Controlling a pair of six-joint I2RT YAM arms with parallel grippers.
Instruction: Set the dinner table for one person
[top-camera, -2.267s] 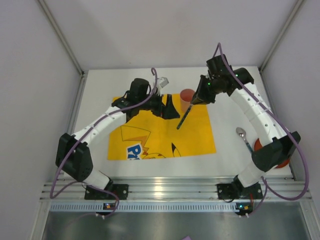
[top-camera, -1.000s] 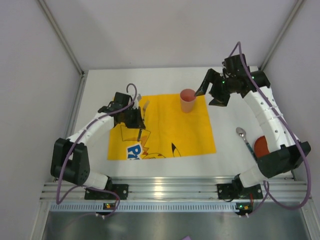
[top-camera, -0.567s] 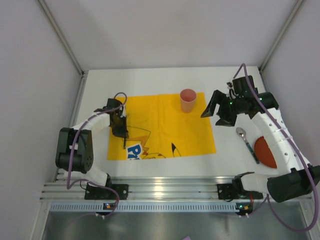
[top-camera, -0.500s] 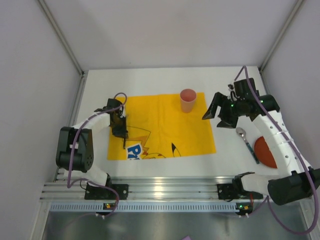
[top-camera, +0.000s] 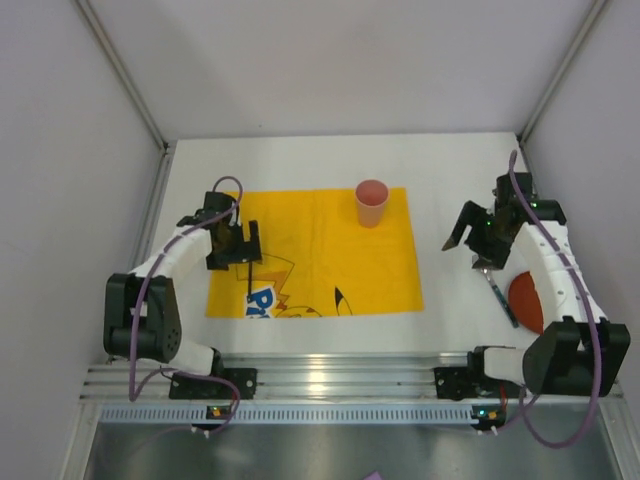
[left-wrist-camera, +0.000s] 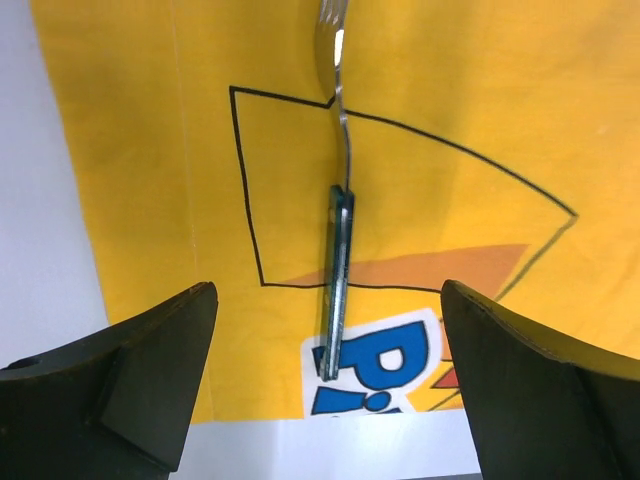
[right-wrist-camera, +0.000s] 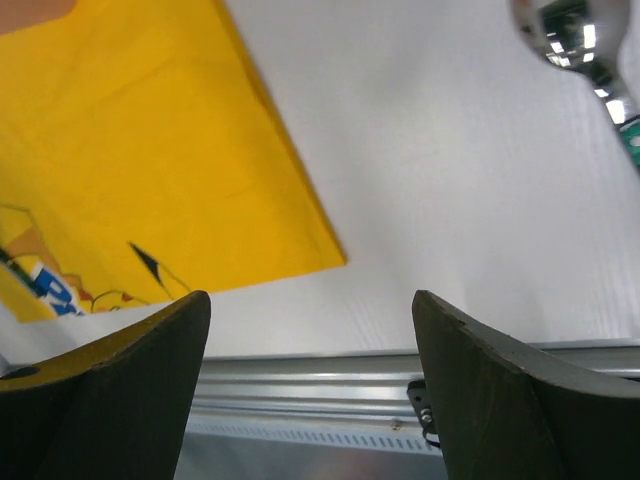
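A fork (left-wrist-camera: 340, 255) with a blue handle lies flat on the yellow printed mat (left-wrist-camera: 450, 90), near the mat's left edge; in the top view the fork (top-camera: 248, 282) points away from me. My left gripper (top-camera: 240, 248) hovers just above it, open, and the fork lies loose between the wide-apart fingers (left-wrist-camera: 150, 380). My right gripper (top-camera: 468, 238) is open and empty over the bare white dinner table (top-camera: 300, 160), right of the mat. A spoon (top-camera: 495, 283) lies just beside it, its bowl (right-wrist-camera: 565, 30) at the corner of the right wrist view.
A pink cup (top-camera: 371, 203) stands upright on the mat's far right part. A red plate (top-camera: 527, 303) sits at the table's right edge, beside the spoon. The silver rail (right-wrist-camera: 320, 400) runs along the near edge. Grey walls enclose the table.
My left gripper has opened and let go of the fork on the mat. The right arm has swung right and back toward the spoon. The mat has shifted slightly left.
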